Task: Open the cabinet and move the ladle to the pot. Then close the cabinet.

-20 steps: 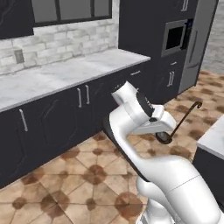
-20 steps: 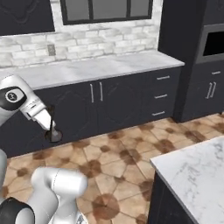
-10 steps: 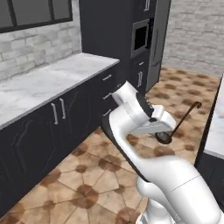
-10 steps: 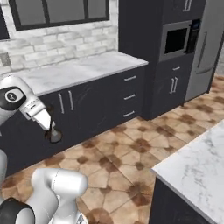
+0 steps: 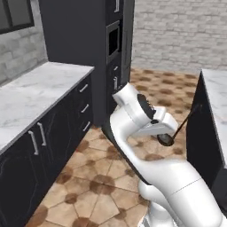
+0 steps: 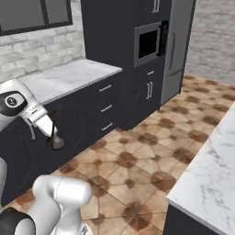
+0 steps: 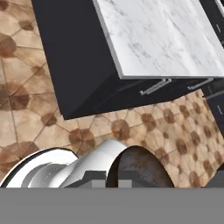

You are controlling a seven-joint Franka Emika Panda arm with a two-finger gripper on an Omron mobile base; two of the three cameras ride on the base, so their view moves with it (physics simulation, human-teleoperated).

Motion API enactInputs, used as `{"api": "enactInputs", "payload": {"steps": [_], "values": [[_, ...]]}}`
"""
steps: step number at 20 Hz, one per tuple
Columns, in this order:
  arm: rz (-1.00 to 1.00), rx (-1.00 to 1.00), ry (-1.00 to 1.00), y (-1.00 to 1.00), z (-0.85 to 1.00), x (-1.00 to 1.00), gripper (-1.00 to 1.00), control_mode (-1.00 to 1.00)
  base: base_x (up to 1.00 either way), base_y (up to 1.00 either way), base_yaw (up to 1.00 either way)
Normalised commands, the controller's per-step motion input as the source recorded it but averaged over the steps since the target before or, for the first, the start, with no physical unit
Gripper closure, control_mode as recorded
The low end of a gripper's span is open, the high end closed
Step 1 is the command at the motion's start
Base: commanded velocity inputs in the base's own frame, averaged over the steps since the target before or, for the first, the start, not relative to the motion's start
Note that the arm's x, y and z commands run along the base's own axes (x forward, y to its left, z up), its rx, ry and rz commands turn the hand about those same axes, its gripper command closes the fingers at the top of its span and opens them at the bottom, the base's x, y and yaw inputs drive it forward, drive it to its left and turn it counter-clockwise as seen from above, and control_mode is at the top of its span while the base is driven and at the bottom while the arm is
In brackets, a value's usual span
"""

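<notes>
**One ladle riding in shut jaws**

The gripper (image 5: 163, 132) is pinching the ladle (image 5: 177, 131) with its jaws pressed together, carrying it above the tiled floor (image 5: 97, 186). The bowl is hanging just below the jaws, while the handle is slanting up and away toward the island counter (image 5: 217, 88).

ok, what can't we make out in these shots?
- Hand's grip on the ladle: left base view, the wrist covers it.
- Ladle handle: right base view, faint against the dark cabinets; just a thin dark line shows.
- Ladle bowl: hand view, cut off by the bottom edge.
</notes>
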Motion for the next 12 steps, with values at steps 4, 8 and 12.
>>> {"api": "enactInputs", "payload": {"steps": [4, 8, 12], "values": [[0.00, 0.00, 0.00, 0.00, 0.00, 0.00, 1.00, 1.00, 0.88, 0.07, -0.37], [0.00, 0.00, 0.00, 0.00, 0.00, 0.00, 1.00, 1.00, 0.92, 0.03, -0.32], [0.00, 0.00, 0.00, 0.00, 0.00, 0.00, 1.00, 1.00, 0.99, 0.13, -0.29]]}}
